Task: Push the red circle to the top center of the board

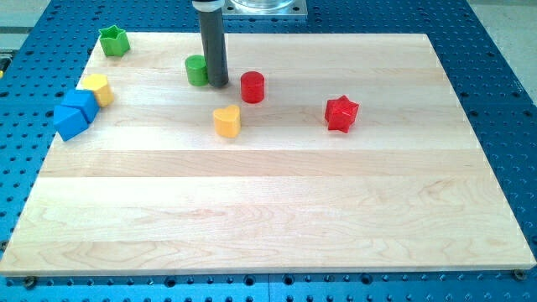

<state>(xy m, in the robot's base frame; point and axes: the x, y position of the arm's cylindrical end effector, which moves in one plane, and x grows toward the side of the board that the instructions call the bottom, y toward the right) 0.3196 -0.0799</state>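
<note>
My tip [219, 85] sits between the green cylinder [196, 70] and the red circle [252, 87]. No gripper exists here, so no gripper state applies. The circle looks light, rigid and slippery; push squarely on its near side.

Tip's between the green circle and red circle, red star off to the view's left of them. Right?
Not quite. The camera view shows my tip between the green circle and red circle, but the red star sits to the view's right of them, not left.

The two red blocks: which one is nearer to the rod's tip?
The red circle, just to the view's right of my tip. The red star lies much farther toward the view's right.
</note>
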